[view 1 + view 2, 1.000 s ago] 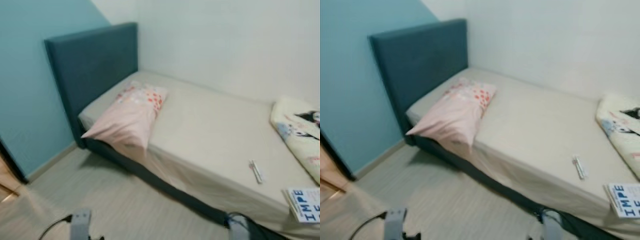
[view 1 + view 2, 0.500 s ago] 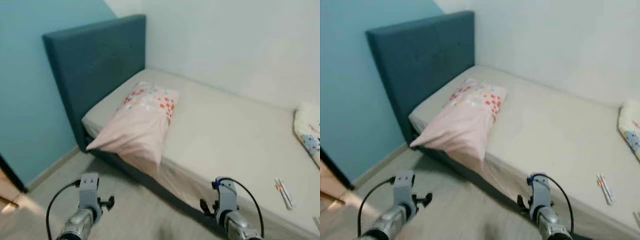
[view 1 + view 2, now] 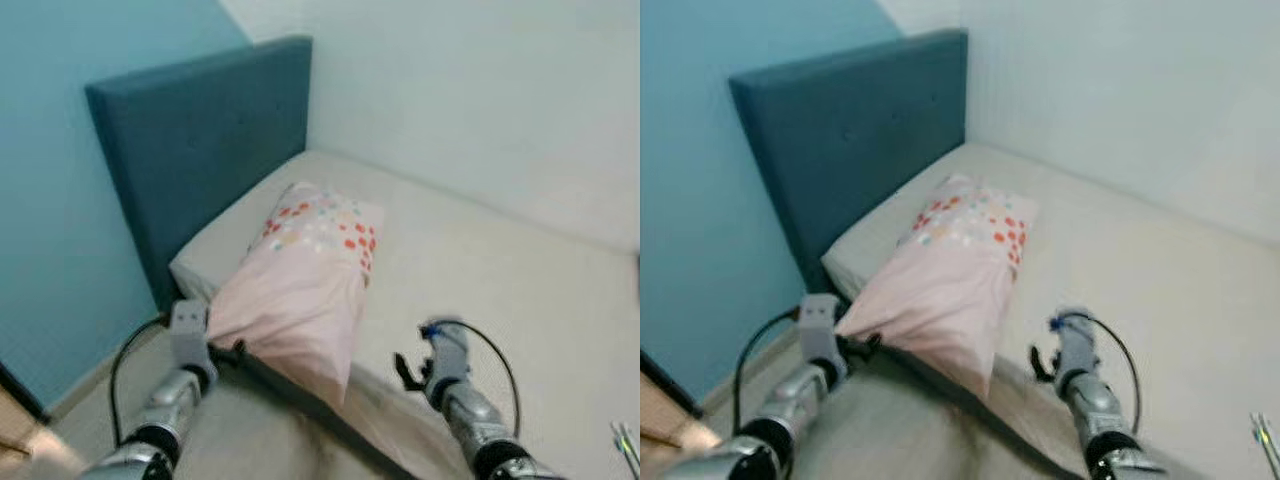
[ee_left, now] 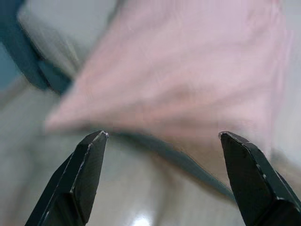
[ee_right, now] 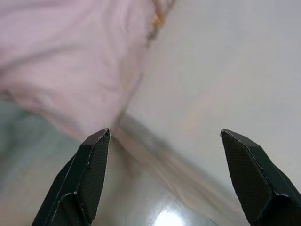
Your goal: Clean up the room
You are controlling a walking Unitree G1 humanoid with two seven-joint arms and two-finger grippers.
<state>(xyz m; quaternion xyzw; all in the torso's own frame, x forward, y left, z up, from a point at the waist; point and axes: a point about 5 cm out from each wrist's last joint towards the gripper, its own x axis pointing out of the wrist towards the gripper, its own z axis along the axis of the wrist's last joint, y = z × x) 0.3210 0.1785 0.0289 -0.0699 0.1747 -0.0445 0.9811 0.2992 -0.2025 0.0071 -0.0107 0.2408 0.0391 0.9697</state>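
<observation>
Both arms have come up and forward since a moment ago, and the view has closed in on the pink pillow (image 3: pixel 305 290), which droops over the near edge of the bed (image 3: pixel 520 290), by the blue headboard (image 3: pixel 190 150). Left gripper (image 4: pixel 162 141) and right gripper (image 5: pixel 164 139) each have fingers spread wide, holding nothing, flanking its hanging end. It looks soft, light and floppy; pinching its two lower corners should work best.
</observation>
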